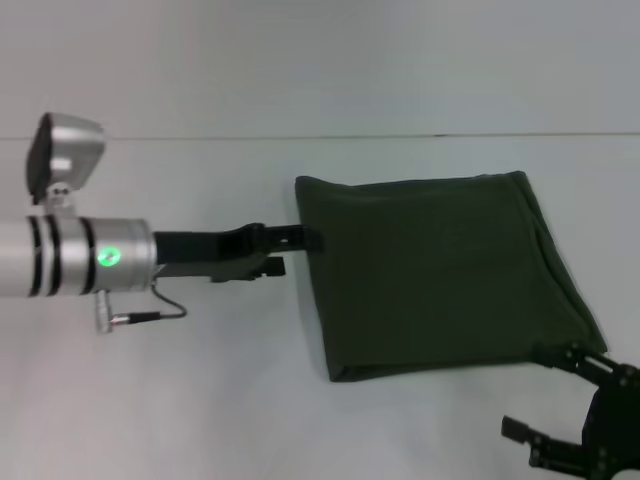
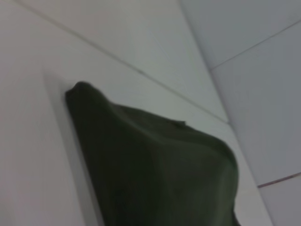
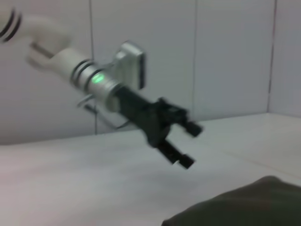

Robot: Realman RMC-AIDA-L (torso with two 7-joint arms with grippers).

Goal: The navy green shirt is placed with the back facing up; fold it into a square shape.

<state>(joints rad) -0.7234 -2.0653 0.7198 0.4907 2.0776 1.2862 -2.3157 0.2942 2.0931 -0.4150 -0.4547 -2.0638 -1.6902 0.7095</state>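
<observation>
Shirt (image 1: 440,275) is sitting right of centre on the white counter (image 1: 200,400), already roughly square. Left claw (image 1: 300,248) is gaping empty beside its left edge; right claw (image 1: 555,400) is hanging open, empty, lower right. Looks unfinished, left claw probably moving in to grasp it.

The left gripper (image 3: 188,145) hangs above the white table (image 3: 84,179), and its two black fingers (image 3: 194,129) stand apart with nothing between them. Behind the fingers comes a black body, then a silver wrist (image 3: 96,84) with a small green light. A grey box sits on this wrist; it is perhaps a camera. One corner of the navy green shirt (image 3: 244,205) lies flat on the table, near the gripper. A wall of white panels (image 3: 225,52) stands behind the table.
</observation>
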